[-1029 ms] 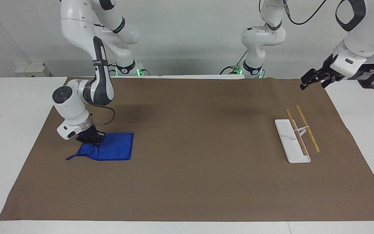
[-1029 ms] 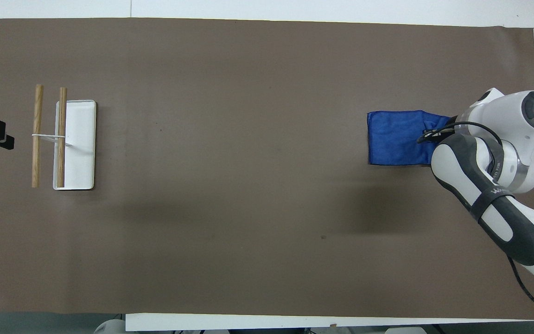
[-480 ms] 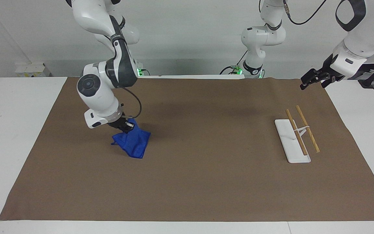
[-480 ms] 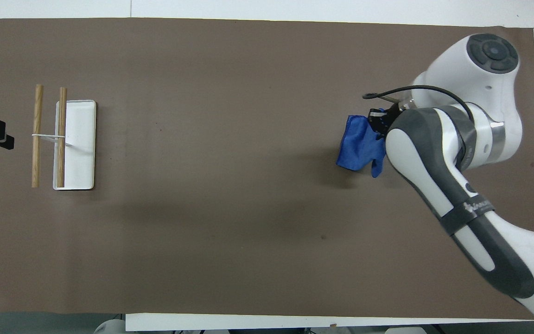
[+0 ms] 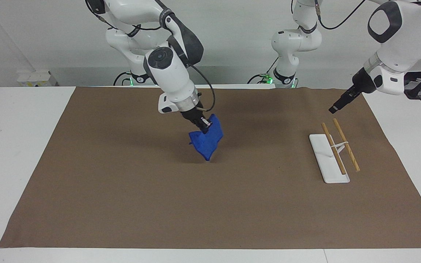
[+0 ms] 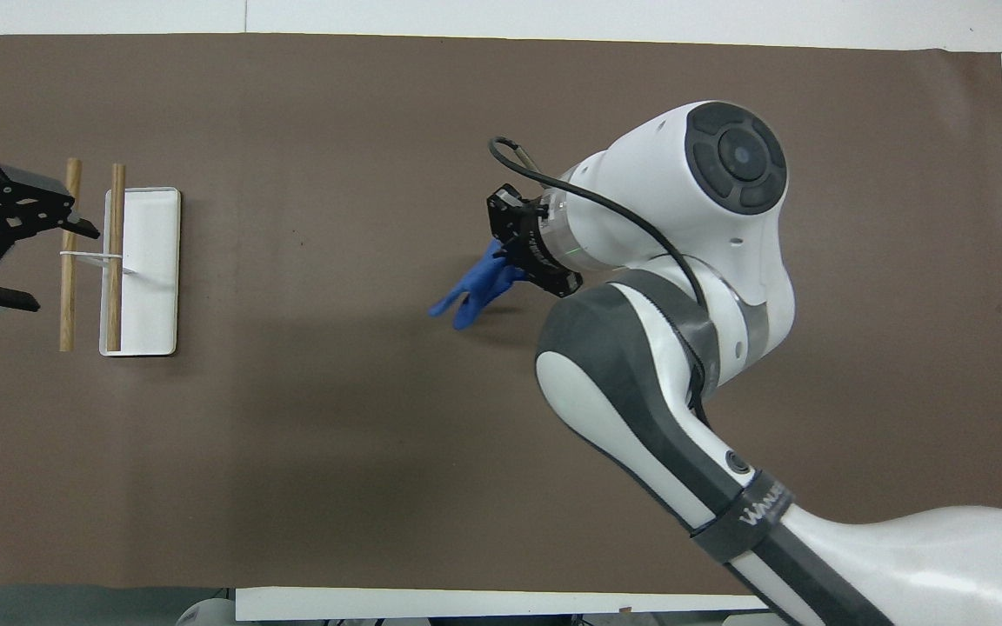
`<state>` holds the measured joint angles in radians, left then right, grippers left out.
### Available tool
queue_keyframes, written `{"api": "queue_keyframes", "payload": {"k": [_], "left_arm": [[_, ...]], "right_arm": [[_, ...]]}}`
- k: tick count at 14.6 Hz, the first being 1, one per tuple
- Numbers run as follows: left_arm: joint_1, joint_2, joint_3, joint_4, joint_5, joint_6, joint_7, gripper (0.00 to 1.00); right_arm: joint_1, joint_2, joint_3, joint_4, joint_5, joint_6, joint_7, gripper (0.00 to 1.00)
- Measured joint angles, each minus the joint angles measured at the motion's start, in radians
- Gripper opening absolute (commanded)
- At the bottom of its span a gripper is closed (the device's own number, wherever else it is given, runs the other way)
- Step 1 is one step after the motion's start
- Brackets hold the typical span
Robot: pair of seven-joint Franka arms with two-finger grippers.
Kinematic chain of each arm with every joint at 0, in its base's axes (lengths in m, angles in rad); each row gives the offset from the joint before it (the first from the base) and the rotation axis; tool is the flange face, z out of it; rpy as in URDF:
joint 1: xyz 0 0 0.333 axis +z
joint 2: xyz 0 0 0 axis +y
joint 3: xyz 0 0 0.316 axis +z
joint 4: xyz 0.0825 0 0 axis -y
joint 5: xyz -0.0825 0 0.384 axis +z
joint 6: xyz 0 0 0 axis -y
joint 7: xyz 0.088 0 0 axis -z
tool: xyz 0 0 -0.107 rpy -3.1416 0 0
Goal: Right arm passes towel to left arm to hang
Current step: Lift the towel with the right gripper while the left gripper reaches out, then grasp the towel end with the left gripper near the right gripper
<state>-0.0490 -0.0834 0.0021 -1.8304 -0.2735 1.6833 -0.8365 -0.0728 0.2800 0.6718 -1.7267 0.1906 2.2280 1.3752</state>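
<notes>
Plain pale wall [image 5: 225, 40] at the robots' end; white table [image 5: 16, 153] overlaid with brown mat [image 5: 210, 204], flat apart from slight rumpling at the edges; white socket box [image 5: 37, 77] against the wall; even lighting, soft shadows on mat.

both views are evenly and brightly lit from above; soft, diffuse shadows fall on the brown mat [image 5: 122, 190] under the right arm [image 5: 170, 73] and the hanging towel [image 5: 207, 142], with no hard edges; the white table [image 5: 13, 146] shows no harsh glare; focus is sharp throughout; no motion blur shows; straight edges stay nearly straight toward the borders
</notes>
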Motion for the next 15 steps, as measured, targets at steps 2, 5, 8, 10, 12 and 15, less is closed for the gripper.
{"api": "queue_keyframes", "payload": {"k": [2, 5, 8, 10, 12, 15], "left_arm": [[-0.014, -0.013, -0.006, -0.072, -0.073, 0.084, -0.215, 1.00], [-0.081, -0.041, -0.011, -0.166, -0.108, 0.228, -0.506, 1.00], [-0.101, -0.058, -0.013, -0.222, -0.143, 0.266, -0.586, 1.00], [-0.103, -0.063, -0.013, -0.235, -0.146, 0.267, -0.616, 1.00], [-0.111, -0.064, -0.014, -0.238, -0.147, 0.267, -0.655, 1.00], [-0.137, -0.065, -0.014, -0.239, -0.147, 0.267, -0.698, 1.00]], "right_arm": [[0.016, 0.032, 0.061, 0.003, 0.008, 0.148, 0.157, 0.00], [0.035, 0.071, 0.145, 0.007, 0.113, 0.345, 0.274, 0.00], [0.065, 0.091, 0.170, 0.019, 0.184, 0.449, 0.327, 0.00], [0.076, 0.104, 0.185, 0.029, 0.184, 0.482, 0.369, 0.00], [0.078, 0.110, 0.186, 0.033, 0.184, 0.486, 0.381, 0.00], [0.078, 0.116, 0.186, 0.039, 0.185, 0.486, 0.386, 0.00]]}}
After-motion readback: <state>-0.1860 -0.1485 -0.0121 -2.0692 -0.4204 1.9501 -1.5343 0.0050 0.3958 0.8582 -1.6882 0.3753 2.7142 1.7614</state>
